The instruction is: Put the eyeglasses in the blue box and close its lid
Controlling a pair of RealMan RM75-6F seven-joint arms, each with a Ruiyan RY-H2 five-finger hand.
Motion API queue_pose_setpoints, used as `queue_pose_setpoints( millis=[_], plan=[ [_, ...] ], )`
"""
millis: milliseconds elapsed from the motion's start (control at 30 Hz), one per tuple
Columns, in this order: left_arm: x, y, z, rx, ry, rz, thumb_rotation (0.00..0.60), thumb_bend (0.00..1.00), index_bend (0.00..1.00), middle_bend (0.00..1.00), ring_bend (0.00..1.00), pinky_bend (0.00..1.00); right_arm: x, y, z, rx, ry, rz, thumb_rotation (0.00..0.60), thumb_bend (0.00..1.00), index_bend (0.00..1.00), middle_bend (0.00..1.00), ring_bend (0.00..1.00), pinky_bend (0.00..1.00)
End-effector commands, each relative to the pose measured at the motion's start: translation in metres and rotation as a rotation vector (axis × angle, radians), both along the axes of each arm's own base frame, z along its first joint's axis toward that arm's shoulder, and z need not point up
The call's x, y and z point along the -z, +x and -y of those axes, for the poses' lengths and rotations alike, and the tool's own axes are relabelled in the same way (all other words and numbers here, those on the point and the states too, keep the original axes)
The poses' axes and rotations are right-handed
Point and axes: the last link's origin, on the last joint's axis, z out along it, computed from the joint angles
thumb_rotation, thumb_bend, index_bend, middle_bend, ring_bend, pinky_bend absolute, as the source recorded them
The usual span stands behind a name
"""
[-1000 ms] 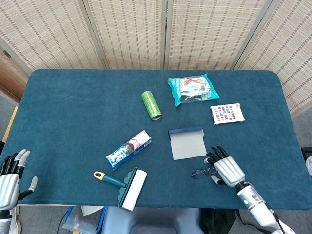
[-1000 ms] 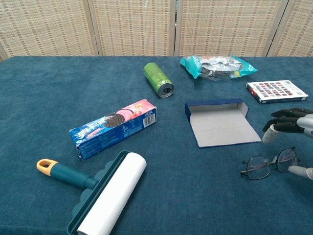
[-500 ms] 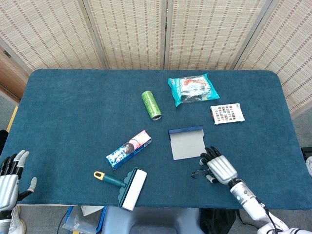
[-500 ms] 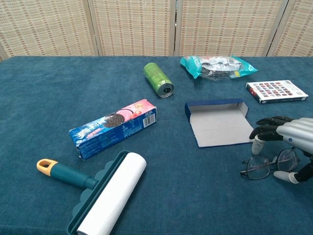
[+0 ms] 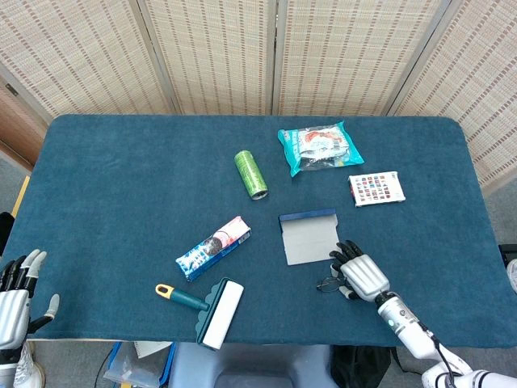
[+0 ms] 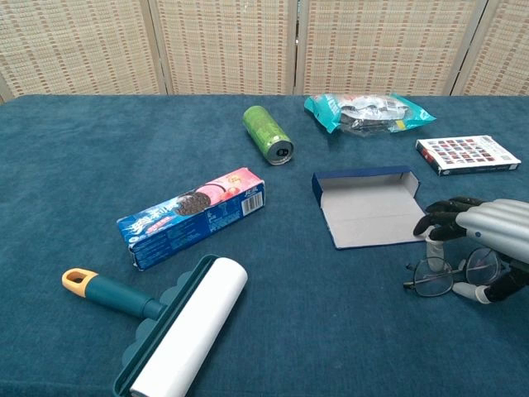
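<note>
Hanging off the desk's (image 5: 121,162) front-left corner, the left hand (image 5: 16,295) is idle, fingers apart and holding nothing. Near the front edge lies a lint roller (image 6: 169,327), with a biscuit pack (image 6: 192,217) just behind it. Toward the middle rests a green can (image 6: 268,134). Right of centre the box (image 6: 370,207) lies open, lid flat and inside bare. Behind it, near the back edge, sits a snack bag (image 6: 368,112), and a card (image 6: 467,154) lies toward the right edge. Near the front edge, right of the box, the glasses (image 6: 450,275) lie on the cloth with the right hand (image 6: 475,244) cupped over them, thumb beside one lens; whether it grips them I cannot tell. The step in hand looks like the pickup. Next calls for pinching the frame, lifting it clear, and carrying it left into the box.
</note>
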Motion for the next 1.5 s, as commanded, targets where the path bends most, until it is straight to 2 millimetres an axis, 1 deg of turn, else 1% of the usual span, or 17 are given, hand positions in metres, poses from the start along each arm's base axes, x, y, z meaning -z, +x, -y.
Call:
queue_pose_setpoints(
  millis=[33,100,400,567,833,933,1067,1167,1333,1500],
  plan=[
    [0.000,0.000,0.000,0.000,-0.001,0.000,0.600,0.40,0.00,0.00,0.00,0.00,0.000,-0.001,0.001,0.002,0.000,0.000,0.600,0.33,0.46,0.19,0.05,0.02],
    [0.000,0.000,-0.001,0.000,-0.001,0.000,0.600,0.40,0.00,0.00,0.00,0.00,0.001,-0.001,0.001,0.003,0.000,0.001,0.600,0.34,0.47,0.20,0.06,0.02],
    [0.001,-0.001,-0.002,-0.004,-0.003,-0.001,0.600,0.40,0.00,0.00,0.00,0.00,0.002,-0.002,0.004,0.005,-0.003,0.005,0.600,0.45,0.52,0.22,0.08,0.02],
    [0.001,-0.001,-0.002,-0.005,-0.002,-0.002,0.600,0.40,0.00,0.00,0.00,0.00,-0.003,0.001,0.004,-0.005,-0.021,0.020,0.600,0.46,0.53,0.23,0.08,0.02],
    [0.001,-0.002,-0.002,-0.006,-0.004,-0.002,0.600,0.40,0.00,0.00,0.00,0.00,-0.019,0.012,0.008,-0.038,-0.077,0.039,0.600,0.46,0.55,0.24,0.09,0.02],
    [0.001,-0.002,-0.002,-0.003,-0.003,-0.001,0.600,0.40,0.00,0.00,0.00,0.00,-0.025,0.019,0.015,-0.054,-0.104,0.048,0.600,0.46,0.55,0.25,0.09,0.02],
    [0.001,-0.002,-0.002,-0.004,-0.003,-0.001,0.600,0.40,0.00,0.00,0.00,0.00,-0.033,0.030,0.030,-0.071,-0.145,0.060,0.600,0.46,0.55,0.25,0.09,0.02],
    [0.001,-0.002,-0.003,-0.003,-0.005,-0.001,0.600,0.40,0.00,0.00,0.00,0.00,-0.035,0.039,0.043,-0.073,-0.170,0.063,0.600,0.46,0.55,0.25,0.09,0.02],
    [0.002,-0.002,-0.004,0.001,-0.007,0.001,0.600,0.40,0.00,0.00,0.00,0.00,-0.030,0.051,0.062,-0.066,-0.173,0.061,0.600,0.46,0.55,0.25,0.09,0.02],
    [0.002,-0.003,-0.004,-0.002,-0.009,0.003,0.600,0.40,0.00,0.00,0.00,0.00,-0.015,0.059,0.078,-0.047,-0.161,0.044,0.600,0.46,0.55,0.25,0.09,0.02]
  ],
)
